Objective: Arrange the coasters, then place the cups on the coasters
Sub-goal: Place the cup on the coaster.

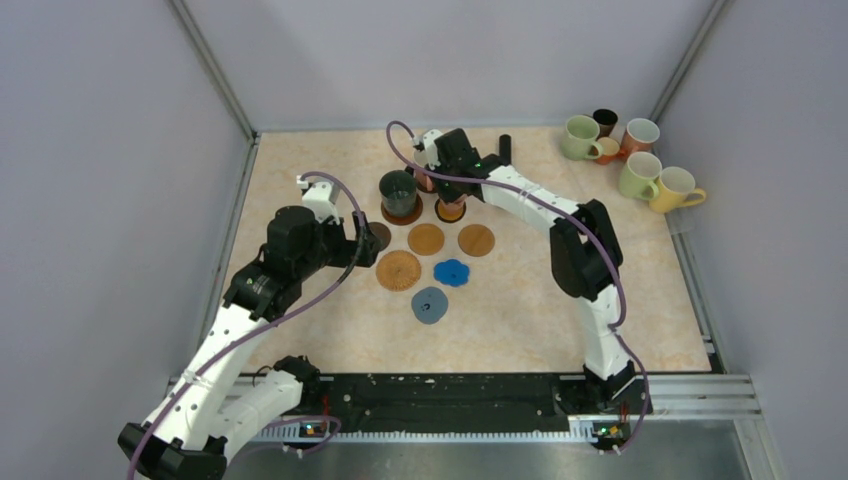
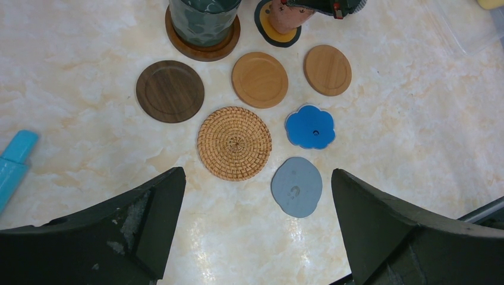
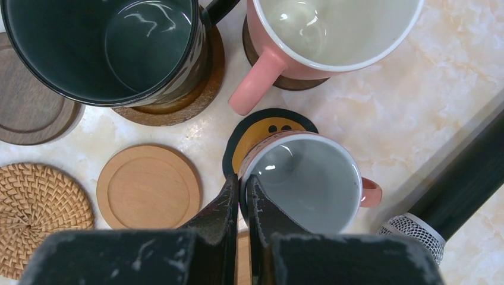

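Observation:
My right gripper point(image 3: 242, 181) is shut on the rim of a small orange cup point(image 3: 303, 184), one finger inside and one outside. The cup stands over a black-and-orange coaster point(image 3: 261, 127). Beside it a dark green cup point(image 3: 107, 47) sits on a brown coaster point(image 3: 178, 104), and a pink cup point(image 3: 321, 35) on a dark one point(image 3: 285, 80). My left gripper point(image 2: 255, 175) hangs open above bare coasters: dark wood point(image 2: 170, 91), two tan point(image 2: 260, 79) point(image 2: 327, 69), wicker point(image 2: 234, 142), blue flower point(image 2: 309, 126), grey-blue point(image 2: 296, 186).
Several more cups stand at the back right corner, among them pale green point(image 1: 578, 138) and yellow point(image 1: 676, 190). A long black cylinder point(image 3: 469, 178) with a grey tip lies just right of the held cup. A light blue object point(image 2: 15, 163) lies at the left.

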{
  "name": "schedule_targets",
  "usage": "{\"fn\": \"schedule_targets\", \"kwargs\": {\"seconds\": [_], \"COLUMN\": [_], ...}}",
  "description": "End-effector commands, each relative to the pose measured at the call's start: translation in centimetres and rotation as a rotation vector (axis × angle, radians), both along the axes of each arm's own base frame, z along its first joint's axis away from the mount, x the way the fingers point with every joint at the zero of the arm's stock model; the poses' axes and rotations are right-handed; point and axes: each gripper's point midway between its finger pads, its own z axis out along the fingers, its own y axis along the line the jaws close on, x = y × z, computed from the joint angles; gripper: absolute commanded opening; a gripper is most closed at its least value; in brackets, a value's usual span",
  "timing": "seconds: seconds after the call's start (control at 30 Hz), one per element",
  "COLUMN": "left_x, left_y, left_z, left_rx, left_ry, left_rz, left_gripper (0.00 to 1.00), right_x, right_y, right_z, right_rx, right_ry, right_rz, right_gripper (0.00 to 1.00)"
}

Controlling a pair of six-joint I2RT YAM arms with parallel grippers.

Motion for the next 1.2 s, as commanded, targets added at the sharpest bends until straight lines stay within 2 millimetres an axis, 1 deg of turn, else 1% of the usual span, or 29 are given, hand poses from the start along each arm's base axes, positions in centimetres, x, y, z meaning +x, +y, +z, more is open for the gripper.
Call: {"fn": "schedule_targets", "kwargs": {"seconds": [0.0,0.27,0.53,0.77,0.87,1.03,1.17], "left_x": [0.2,0.2,0.2,0.2,0.2,0.2,0.2], "left_y": [0.1,0.1,0.1,0.1,0.1,0.0,0.1], "left_z": [1.3,1.4,1.4,1.3,1.3,1.3,1.4], "left_rx": [-0.013,-0.013,-0.012,-0.012,-0.013,-0.013,-0.012], "left_ry": [-0.048,-0.051,-0.050,-0.050,-0.050,-0.051,-0.053], "left_rz": [0.000,0.000,-0.001,-0.001,-0.001,-0.002,0.003], "left_gripper": [0.98,0.98,0.98,0.98,0.98,0.98,0.98], "right_x": [1.5,1.6,1.6,1.5,1.6,1.0,0.3], "right_y": [1.7,1.7,1.6,1.6,1.5,1.5,0.8], "right_z": [3.5,3.2,3.2,3.6,4.4,7.1,9.8], "right_rx": [0.061,0.054,0.049,0.048,0.048,0.088,0.128], "right_ry": [-0.094,-0.087,-0.082,-0.078,-0.087,-0.107,-0.132], "right_rz": [0.013,0.012,0.008,0.008,0.002,0.005,-0.013], "right_gripper": [0.00,0.00,0.11,0.16,0.20,0.22,0.23]}}
